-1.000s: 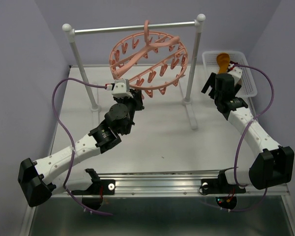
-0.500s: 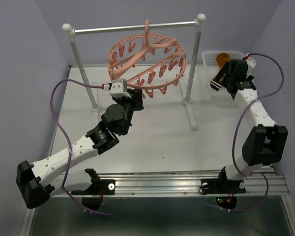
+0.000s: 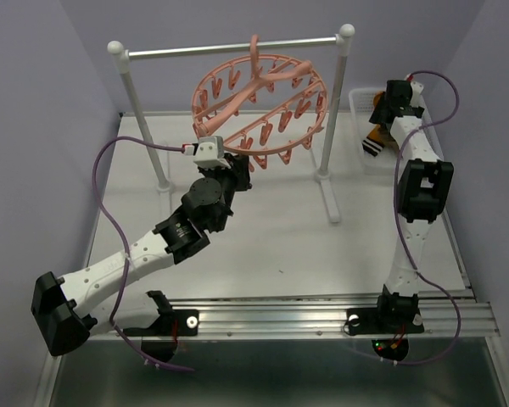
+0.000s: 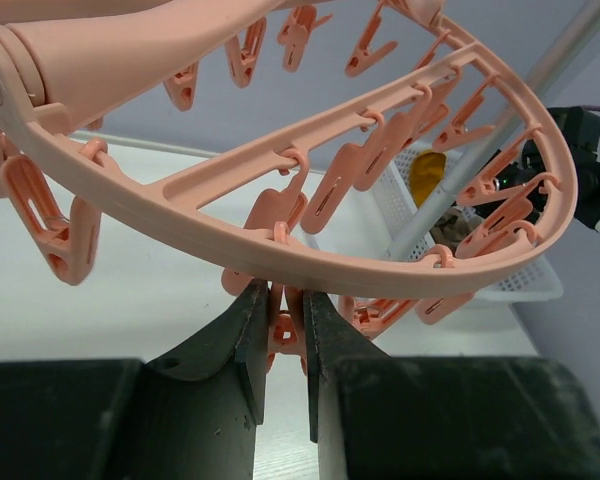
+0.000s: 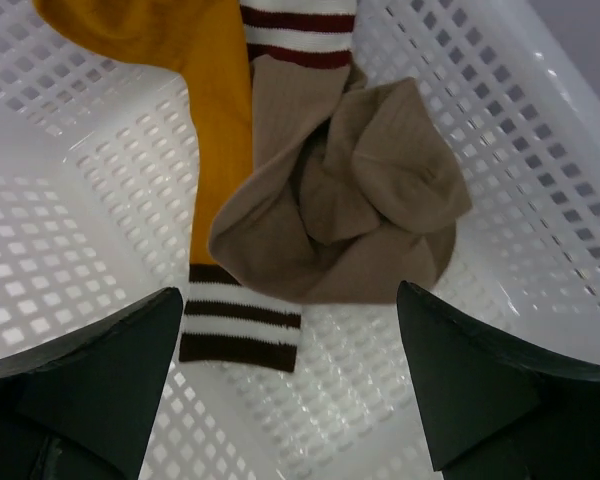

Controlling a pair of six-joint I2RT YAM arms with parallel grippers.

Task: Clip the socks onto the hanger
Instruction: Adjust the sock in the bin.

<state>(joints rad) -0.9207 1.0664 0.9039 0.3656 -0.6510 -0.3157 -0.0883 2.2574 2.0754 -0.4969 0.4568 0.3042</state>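
Observation:
The salmon-pink hanger (image 3: 259, 102) hangs by its hook from the rail. My left gripper (image 3: 237, 165) is under its near rim (image 4: 280, 230), shut on one dangling clip (image 4: 285, 325). The socks lie in the white basket (image 3: 360, 102) at the far right. In the right wrist view, a brown sock (image 5: 350, 210) is bunched up beside a mustard-orange one (image 5: 205, 80) with a dark and white striped cuff (image 5: 242, 325). My right gripper (image 3: 383, 108) hovers over them, jaws wide open and empty (image 5: 290, 300).
The metal rail on white posts (image 3: 237, 47) stands across the back of the table; its right post (image 3: 331, 127) is between the hanger and the basket. The basket's perforated walls (image 5: 500, 120) surround the socks. Purple cables loop from both arms.
My right arm has swung back and straightened, carrying its gripper over the basket. My left gripper stays at the hanger's near rim; the hanger has shifted slightly.

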